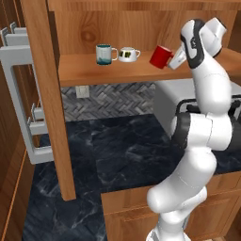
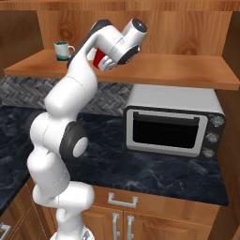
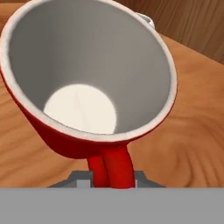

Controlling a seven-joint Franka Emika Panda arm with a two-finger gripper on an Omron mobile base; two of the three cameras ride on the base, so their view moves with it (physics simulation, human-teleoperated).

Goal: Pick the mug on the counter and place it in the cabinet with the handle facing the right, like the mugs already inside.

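Room first: a brown wooden cabinet (image 1: 141, 28) fills the top of the left base frame, its thick post running down the left side and its plank shelf (image 1: 94, 68) crossing the upper middle. Below sits the dark marbled table (image 1: 122, 150), with a grey herringbone backsplash (image 1: 108, 101) behind it. A silver toaster oven (image 2: 171, 119) stands on the table, center right of the right base frame. The shelf wood looks smooth and flat, with free room to the right of where I am.

The red mug (image 1: 161, 56) is up at shelf level, upper middle-right of the left base frame, tilted with its mouth leaning toward me, not standing flat. Just left of it sit the white mug (image 1: 128, 54) and then the teal mug (image 1: 104, 54), both near but apart from it.

My pincer (image 3: 111, 177) sits at the red handle, bottom center of the hand frame. The jaws are nearly closed with the handle between them; I cannot tell whether they grip it or have begun to let go.

Risks, my guess:
- The mug is tilted, so a release now could tip or roll it on the shelf.
- A roll to the left would knock the white mug.
- The handle may swing off its right-facing direction as the base settles.
- My wrist is close to the shelf edge, so pulling out could clip the mug.
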